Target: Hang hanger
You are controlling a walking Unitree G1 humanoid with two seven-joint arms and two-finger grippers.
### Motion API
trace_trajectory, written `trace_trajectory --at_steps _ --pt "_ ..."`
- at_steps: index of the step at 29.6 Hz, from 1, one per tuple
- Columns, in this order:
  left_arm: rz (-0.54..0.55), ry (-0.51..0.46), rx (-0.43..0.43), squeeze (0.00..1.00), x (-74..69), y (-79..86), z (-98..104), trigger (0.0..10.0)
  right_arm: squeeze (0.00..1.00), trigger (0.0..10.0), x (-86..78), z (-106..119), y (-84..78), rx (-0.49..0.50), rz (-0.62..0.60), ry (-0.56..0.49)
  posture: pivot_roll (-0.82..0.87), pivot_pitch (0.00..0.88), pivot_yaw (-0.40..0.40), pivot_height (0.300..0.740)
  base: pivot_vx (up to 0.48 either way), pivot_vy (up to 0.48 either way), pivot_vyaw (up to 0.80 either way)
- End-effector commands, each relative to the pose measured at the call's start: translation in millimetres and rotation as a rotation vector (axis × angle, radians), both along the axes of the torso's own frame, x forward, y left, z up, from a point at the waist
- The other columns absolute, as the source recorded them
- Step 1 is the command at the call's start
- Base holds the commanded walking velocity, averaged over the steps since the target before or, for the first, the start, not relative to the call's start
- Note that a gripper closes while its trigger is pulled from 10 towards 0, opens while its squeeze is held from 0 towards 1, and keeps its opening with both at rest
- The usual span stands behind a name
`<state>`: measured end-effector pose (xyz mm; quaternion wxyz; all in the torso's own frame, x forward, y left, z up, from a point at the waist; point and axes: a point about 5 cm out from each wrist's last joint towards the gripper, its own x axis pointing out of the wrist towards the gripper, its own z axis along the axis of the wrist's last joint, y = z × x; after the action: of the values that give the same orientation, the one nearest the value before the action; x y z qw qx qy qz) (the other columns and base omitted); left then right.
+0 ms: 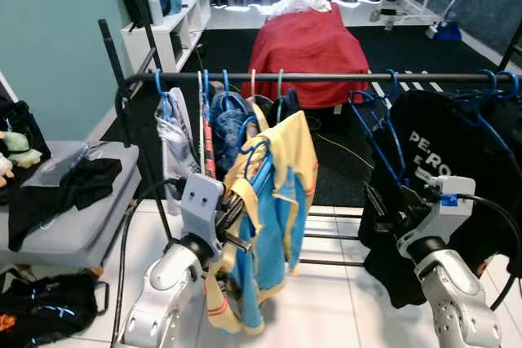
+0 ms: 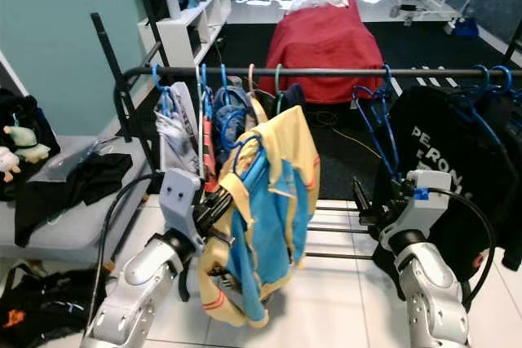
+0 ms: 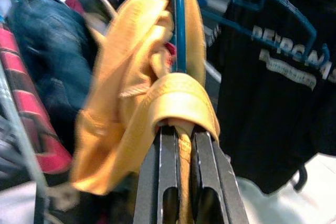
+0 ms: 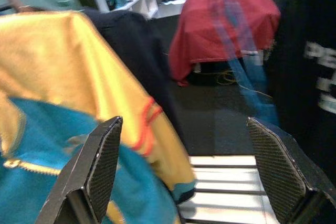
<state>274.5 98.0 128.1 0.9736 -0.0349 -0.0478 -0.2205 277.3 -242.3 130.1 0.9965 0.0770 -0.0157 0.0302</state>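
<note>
A yellow and blue shirt [image 1: 277,218] hangs on a blue hanger [image 1: 259,160]. My left gripper [image 3: 180,129] is shut on the hanger at the shirt's yellow collar. The hanger's hook [image 1: 254,146] is below the black clothes rail [image 1: 326,77] and just in front of it, not touching. Several garments [image 1: 222,124] hang on the rail's left part, an empty blue hanger [image 1: 377,124] near the middle, and a black printed T-shirt [image 1: 444,169] on the right. My right gripper [image 4: 184,129] is open and holds nothing, low in front of the black T-shirt and to the right of the shirt.
A grey bench [image 1: 77,222] with dark clothes stands at my left, with a black bag [image 1: 49,311] on the floor below it. Behind the rack are something covered in red cloth [image 1: 308,46] and a white shelf [image 1: 175,26]. The rack's low bars [image 1: 330,238] cross the tiled floor.
</note>
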Motion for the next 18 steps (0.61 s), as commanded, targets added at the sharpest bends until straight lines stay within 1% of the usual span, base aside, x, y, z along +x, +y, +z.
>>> trace_trajectory --at_steps 1,9,11,13,15,16,17,18 --pt "-0.001 -0.023 -0.009 0.0 0.7 -2.8 7.0 10.0 0.0 10.0 -0.1 -0.9 -0.3 -0.002 0.002 0.007 -0.1 0.0 0.03 0.74 0.0 -0.446 0.0" --pt "0.006 -0.017 -0.011 0.0 1.1 -3.0 6.5 10.0 0.0 10.0 0.1 -1.4 0.1 -0.001 0.003 0.008 -0.1 0.0 0.027 0.74 0.0 -0.443 0.0" --pt "0.041 -0.018 -0.005 0.0 4.6 -0.1 7.3 10.0 0.0 10.0 0.0 -1.5 0.0 -0.003 0.004 0.009 -0.1 0.0 0.027 0.74 0.0 0.0 0.0" --pt "0.041 -0.018 -0.005 0.0 4.6 -0.1 7.3 10.0 0.0 10.0 0.0 -1.5 0.0 -0.003 0.004 0.009 -0.1 0.0 0.027 0.74 0.0 0.0 0.0" --pt "0.085 -0.016 0.002 0.0 8.8 5.0 8.0 10.0 0.0 10.0 -0.1 -1.8 0.2 -0.004 0.005 0.009 -0.1 0.0 0.029 0.74 0.0 0.0 0.0" --pt "0.085 -0.016 0.002 0.0 8.8 5.0 8.0 10.0 0.0 10.0 -0.1 -1.8 0.2 -0.004 0.005 0.009 -0.1 0.0 0.029 0.74 0.0 0.0 0.0" --pt "0.106 -0.013 0.003 0.0 10.9 8.3 8.1 10.0 0.0 10.0 -0.3 -1.7 0.5 -0.006 0.01 0.007 -0.1 0.0 0.029 0.74 0.0 0.0 0.0" --pt "0.124 -0.011 0.006 0.0 12.8 12.0 8.0 10.0 0.0 10.0 -0.9 -1.2 2.1 -0.016 0.023 0.004 -0.1 0.0 0.029 0.74 0.0 0.0 0.79"
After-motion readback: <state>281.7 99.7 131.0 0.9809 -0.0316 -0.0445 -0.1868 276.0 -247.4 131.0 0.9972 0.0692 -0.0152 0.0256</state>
